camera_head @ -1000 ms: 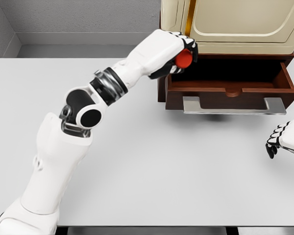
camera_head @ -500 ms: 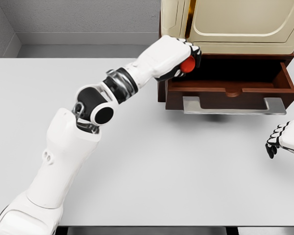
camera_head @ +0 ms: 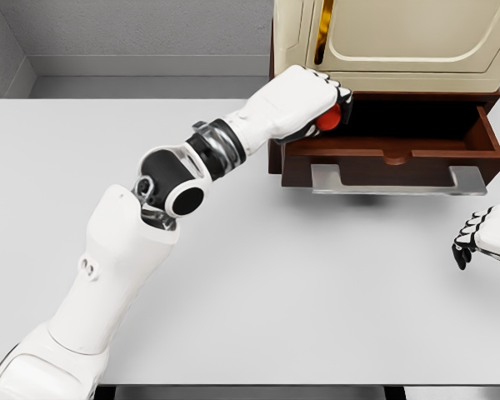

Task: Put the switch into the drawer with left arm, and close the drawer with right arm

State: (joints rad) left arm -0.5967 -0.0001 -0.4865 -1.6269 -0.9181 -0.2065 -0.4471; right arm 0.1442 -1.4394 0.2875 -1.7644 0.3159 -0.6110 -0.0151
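Holding the red switch tight, the left hand is hanging over the left end of the open drawer. To do this well, it is needing to go a bit more right and down, clear of the drawer's left wall, before letting go. The cream cabinet is sitting close above. The right hand is resting near the right edge, fingers curled, holding nothing.

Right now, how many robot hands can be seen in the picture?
2. The left hand is over the open drawer's left end, holding the red switch. The right hand rests at the table's right edge, partly cut off.
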